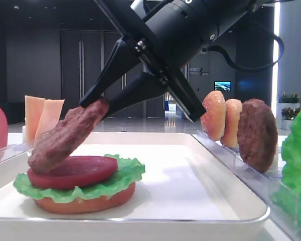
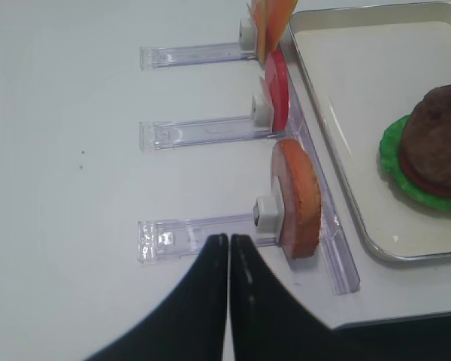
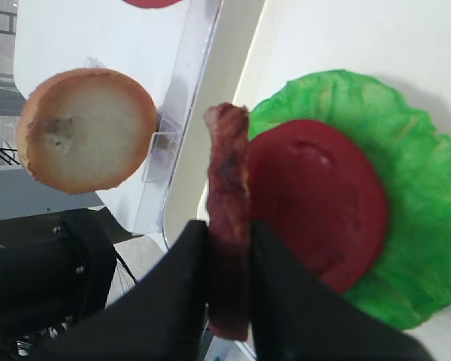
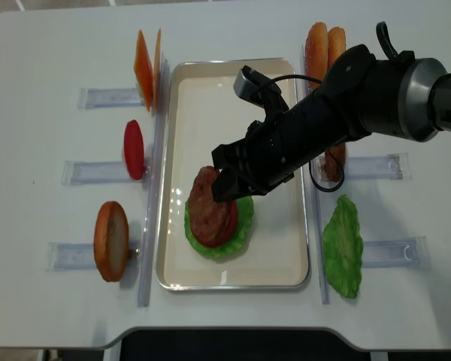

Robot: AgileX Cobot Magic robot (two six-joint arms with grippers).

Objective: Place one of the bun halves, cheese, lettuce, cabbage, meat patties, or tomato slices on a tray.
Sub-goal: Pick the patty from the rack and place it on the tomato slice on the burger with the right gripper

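My right gripper (image 1: pixel 95 104) is shut on a dark brown meat patty (image 1: pixel 65 135), gripping its upper edge. The patty hangs tilted, its lower edge on or just above the tomato slice (image 1: pixel 75 170). That slice lies on lettuce (image 1: pixel 125 175) and a flat bun half (image 1: pixel 85 203) in the white tray (image 1: pixel 205 201). In the right wrist view the patty (image 3: pixel 227 165) shows edge-on between the black fingers (image 3: pixel 188 286), beside the tomato slice (image 3: pixel 316 203). My left gripper (image 2: pixel 229 242) is shut and empty above the table, well to the left of a bun half (image 2: pixel 297 199) standing in a clear rack.
Left of the tray, clear racks hold cheese (image 4: pixel 144 60), a tomato slice (image 4: pixel 134 149) and a bun half (image 4: pixel 111 241). Right of it stand two bun halves (image 4: pixel 323 41), another meat patty (image 1: pixel 256 133) and lettuce (image 4: pixel 342 244). The right arm reaches over the tray.
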